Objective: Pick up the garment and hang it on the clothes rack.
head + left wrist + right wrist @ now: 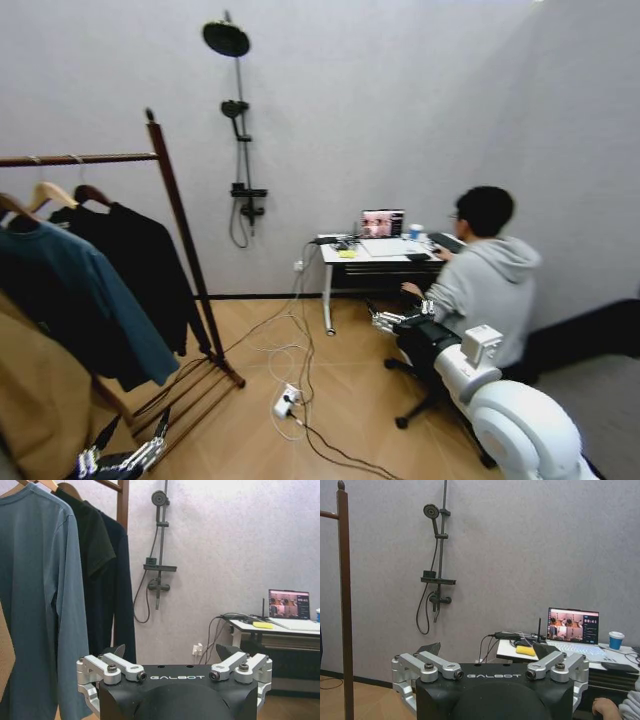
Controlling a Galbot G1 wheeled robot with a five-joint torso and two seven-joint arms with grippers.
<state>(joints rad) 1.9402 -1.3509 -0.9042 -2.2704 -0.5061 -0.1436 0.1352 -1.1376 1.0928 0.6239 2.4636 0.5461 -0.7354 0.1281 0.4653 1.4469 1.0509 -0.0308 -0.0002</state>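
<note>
Black fabric marks the garment, a long jacket hanging on a wooden hanger from the rail of the clothes rack, at the end nearest the right upright. Next to it on the same rail hang a teal-blue jacket and, farther toward the rack's other end, a tan coat. The left gripper sits low, in front of the slatted bottom shelf and level with the lower part of the hanging clothes, well apart from the garment; its fingers stand spread apart and hold nothing. In the left wrist view the garment hangs ahead of the spread fingers, just behind the teal-blue jacket. The right gripper is held out well to the right of the rack, near a white desk, fingers parted and empty.
</note>
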